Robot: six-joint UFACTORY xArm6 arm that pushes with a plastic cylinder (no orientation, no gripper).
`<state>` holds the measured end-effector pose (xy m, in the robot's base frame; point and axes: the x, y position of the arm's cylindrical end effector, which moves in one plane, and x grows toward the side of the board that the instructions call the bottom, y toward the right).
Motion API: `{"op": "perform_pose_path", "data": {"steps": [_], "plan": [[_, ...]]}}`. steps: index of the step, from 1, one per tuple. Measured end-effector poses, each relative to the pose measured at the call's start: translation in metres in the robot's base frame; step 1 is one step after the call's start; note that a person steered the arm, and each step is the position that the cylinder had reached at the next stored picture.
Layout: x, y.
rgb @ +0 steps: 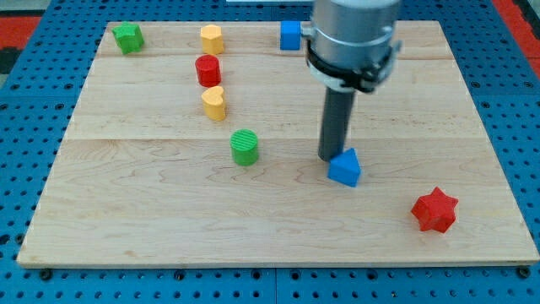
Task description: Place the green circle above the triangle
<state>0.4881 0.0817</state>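
Progress: by my reading the placing is not yet done; the green ribbed circle block (pixel 245 147) sits level with the blue triangle block (pixel 345 167), off to the view's left, not above it.
Left to do: judged from this, the green circle must travel toward the view's right and top, ending above the triangle.
My tip (pixel 330 158): a bare dark rod with no jaws, so it grips nothing; its end stands touching or just beside the triangle's upper left edge.
Green circle versus tip: well apart, to the view's left, with bare wooden board (pixel 152 219) between.
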Motion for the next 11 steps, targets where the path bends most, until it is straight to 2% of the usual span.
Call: {"op": "perform_pose_path", "data": {"steps": [1, 2, 3, 4, 5, 6, 7, 8, 9, 10, 11], "plan": [[0.024, 0.002], [0.039, 0.04], [0.039, 0.016], [0.039, -0.089], [0.017, -0.199], [-0.013, -0.191], [-0.025, -0.106], [-0.032, -0.108], [-0.039, -0.067], [-0.028, 0.007], [-0.017, 0.04]]}}
